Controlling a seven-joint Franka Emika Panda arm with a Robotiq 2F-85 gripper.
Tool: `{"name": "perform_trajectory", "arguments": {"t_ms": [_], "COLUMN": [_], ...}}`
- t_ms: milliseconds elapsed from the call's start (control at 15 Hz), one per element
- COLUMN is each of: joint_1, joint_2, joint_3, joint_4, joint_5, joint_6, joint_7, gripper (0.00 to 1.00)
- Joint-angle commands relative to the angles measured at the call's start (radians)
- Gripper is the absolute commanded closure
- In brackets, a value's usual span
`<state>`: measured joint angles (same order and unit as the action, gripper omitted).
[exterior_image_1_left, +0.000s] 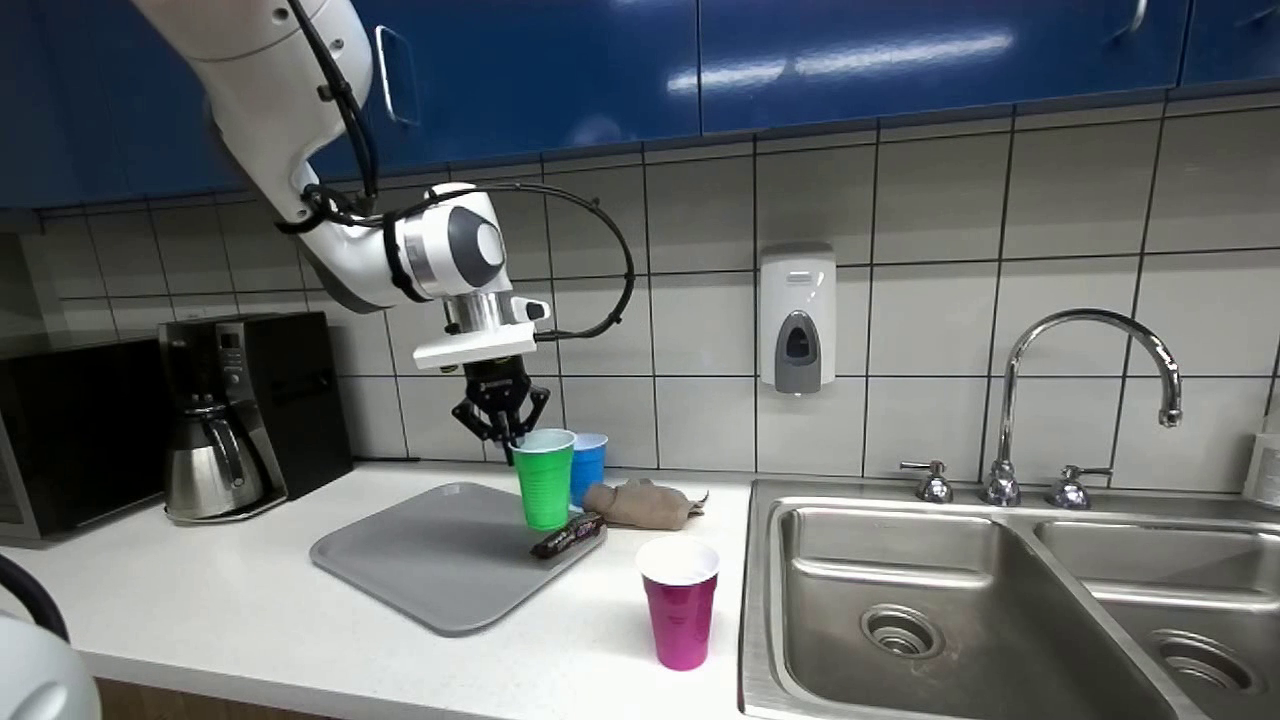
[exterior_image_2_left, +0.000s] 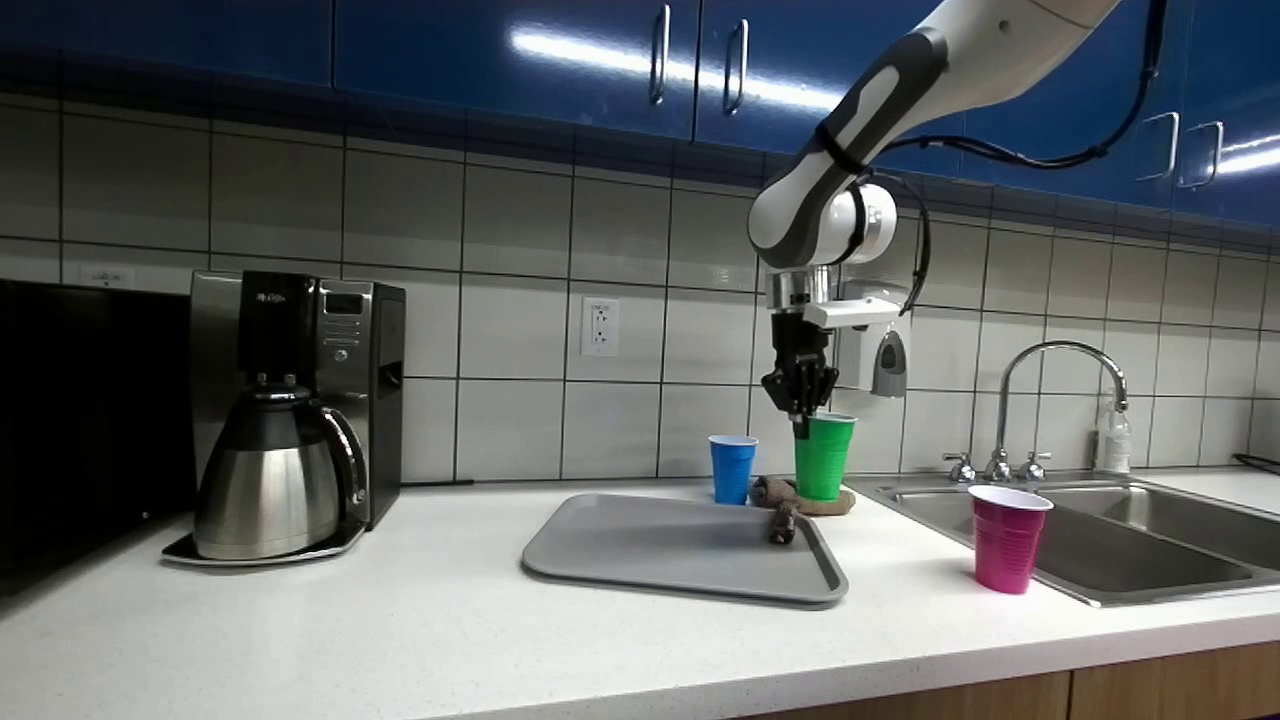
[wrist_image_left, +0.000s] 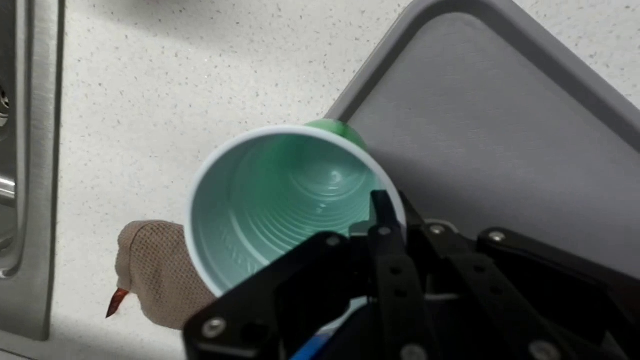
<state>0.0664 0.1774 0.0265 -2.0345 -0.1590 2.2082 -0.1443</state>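
Watching the gripper (wrist_image_left: 395, 207) at work beside the gray tray (exterior_image_1_left: 430, 565). Its fingers are standing narrow, pinching the wall of a green cup (exterior_image_1_left: 545, 485) at the rim, one finger sitting inside the cup, one outside. The green cup is hanging mouth up by one edge of the tray; its exact height I'm not managing to judge. In the wrist view I'm looking past its pale rim to ribbed greenish walls and a bottom catching a spot of light.

The tray is bearing a wrapped bar (exterior_image_1_left: 570, 535), dark, lying close to that edge. Just beyond the tray, a brown cloth-like thing (exterior_image_1_left: 650, 508) is lying. Also just beyond, a blue cup (exterior_image_2_left: 733, 470) is standing mouth up, its depths escaping me.

Off the tray, a magenta cup (exterior_image_1_left: 681, 615) is standing upright on the counter (exterior_image_2_left: 400, 620), showing a white lining; its bottom is hiding from view. Well apart from the tray, a steel carafe (exterior_image_2_left: 270, 500) is sitting in a coffee maker (exterior_image_2_left: 345, 350), its metal concealing the inside. On the tray's opposite side, a steel sink (exterior_image_1_left: 860, 570) is showing two basins, drains in both.
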Motion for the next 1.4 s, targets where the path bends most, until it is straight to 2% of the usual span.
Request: {"name": "perform_trajectory", "arguments": {"t_ms": [0, 1333], "joint_1": [0.016, 0.129], "joint_2": [-0.026, 0.017], "joint_3": [0.030, 0.133], "joint_4": [-0.003, 0.006], "joint_5": [0.004, 0.005], "joint_6": [-0.039, -0.030], "joint_7": [0.005, 0.025], "gripper": [0.99, 0.99]}}
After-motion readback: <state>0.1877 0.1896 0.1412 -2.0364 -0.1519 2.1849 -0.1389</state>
